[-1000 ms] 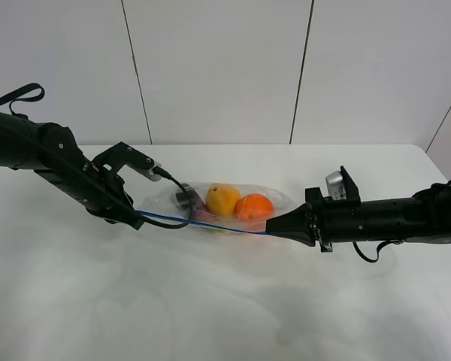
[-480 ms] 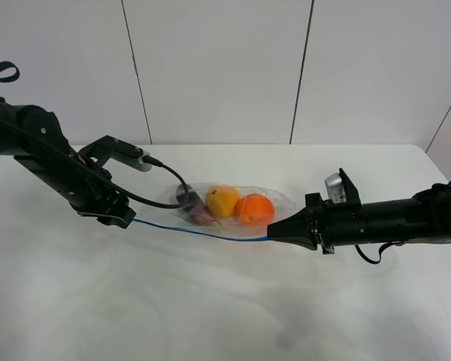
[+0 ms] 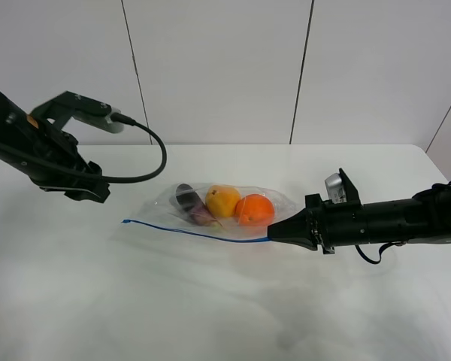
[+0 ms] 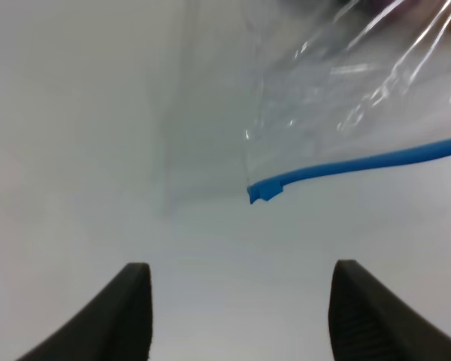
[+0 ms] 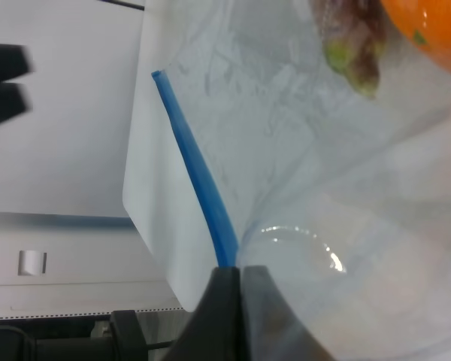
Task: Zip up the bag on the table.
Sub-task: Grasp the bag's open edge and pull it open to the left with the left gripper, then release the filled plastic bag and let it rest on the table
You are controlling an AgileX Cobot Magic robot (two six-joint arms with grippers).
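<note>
On the white matte tabletop (image 3: 210,308) we are clamping the right gripper (image 3: 273,232) on the blue zip strip (image 3: 195,232) of the clear crinkly plastic bag (image 3: 162,210), anchoring it. The left gripper (image 3: 89,192), upper left, is hovering spread, empty.

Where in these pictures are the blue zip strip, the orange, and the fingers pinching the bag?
blue zip strip (image 3: 195,232): exterior high view, middle of its length.
orange (image 3: 255,209): exterior high view, centre of the fruit.
right fingers (image 5: 216,301): right wrist view, on one finger's surface.

Clear bag (image 3: 210,213), blue zip strip (image 3: 195,232)
</note>
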